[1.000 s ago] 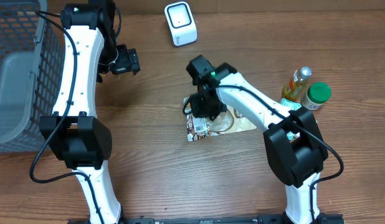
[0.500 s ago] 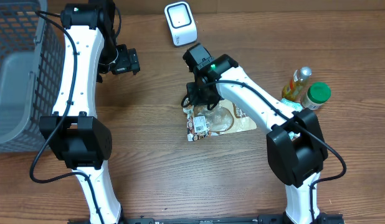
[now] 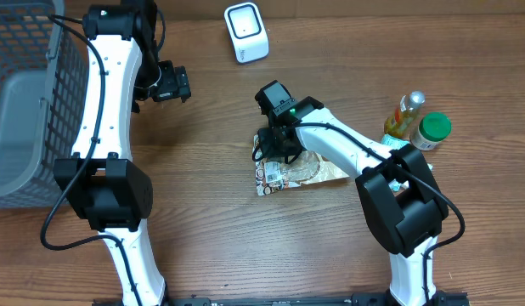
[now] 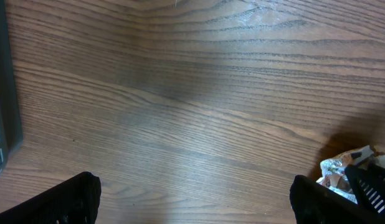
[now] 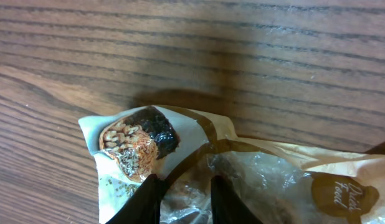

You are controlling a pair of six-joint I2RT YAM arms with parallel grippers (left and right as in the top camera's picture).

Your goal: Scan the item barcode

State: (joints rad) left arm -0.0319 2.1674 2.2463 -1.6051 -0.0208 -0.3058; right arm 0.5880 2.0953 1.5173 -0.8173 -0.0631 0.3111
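Note:
The item is a brown and clear snack packet (image 3: 318, 171) lying flat on the wood table, with a white barcode label (image 3: 271, 175) at its left end. My right gripper (image 3: 278, 149) is low over the packet's left part. In the right wrist view its fingers (image 5: 149, 196) stand a narrow gap apart on the crinkled plastic of the packet (image 5: 136, 140), open (image 5: 185, 186). The white scanner (image 3: 246, 32) sits at the table's far edge. My left gripper (image 3: 173, 83) hangs wide open (image 4: 192, 202) over bare wood; the packet's corner (image 4: 339, 169) shows at its right.
A grey wire basket (image 3: 25, 102) stands at the left, and its edge (image 4: 2, 124) shows in the left wrist view. An oil bottle (image 3: 404, 115) and a green-lidded jar (image 3: 432, 130) stand at the right, close to the right arm.
My right gripper rose from the packet toward the scanner, then came back down onto the packet's left part. Its jaws have parted a little. The left arm has not moved.

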